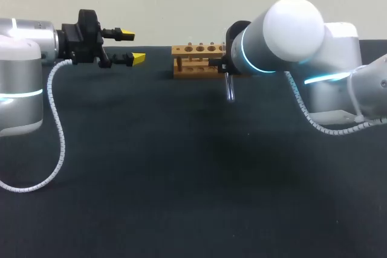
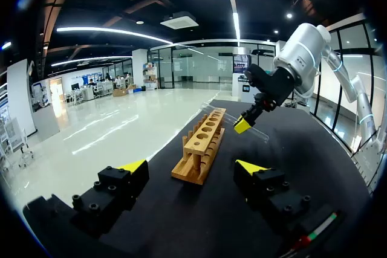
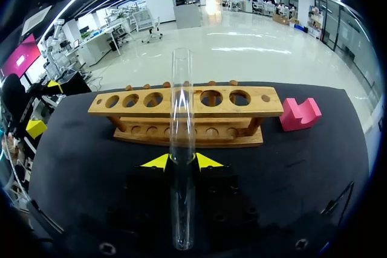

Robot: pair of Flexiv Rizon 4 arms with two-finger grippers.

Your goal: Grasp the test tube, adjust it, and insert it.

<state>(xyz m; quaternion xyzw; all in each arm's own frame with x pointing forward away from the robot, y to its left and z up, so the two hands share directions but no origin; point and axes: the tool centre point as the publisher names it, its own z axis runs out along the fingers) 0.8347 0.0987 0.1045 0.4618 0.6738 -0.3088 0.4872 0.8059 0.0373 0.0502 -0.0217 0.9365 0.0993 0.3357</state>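
Test tube (image 3: 181, 89) sits pinched upright between the right gripper's (image 3: 182, 161) yellow tips, just in front of the wooden rack (image 3: 242, 97). Left gripper (image 1: 133, 46) hangs wide open, holding nothing, well off to the rack's side.

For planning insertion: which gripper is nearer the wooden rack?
Right. The right gripper, holding the test tube, is close to the rack; the left gripper is farther off.

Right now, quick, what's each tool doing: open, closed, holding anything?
Left tool: open, holding nothing.
Right tool: closed on the test tube.
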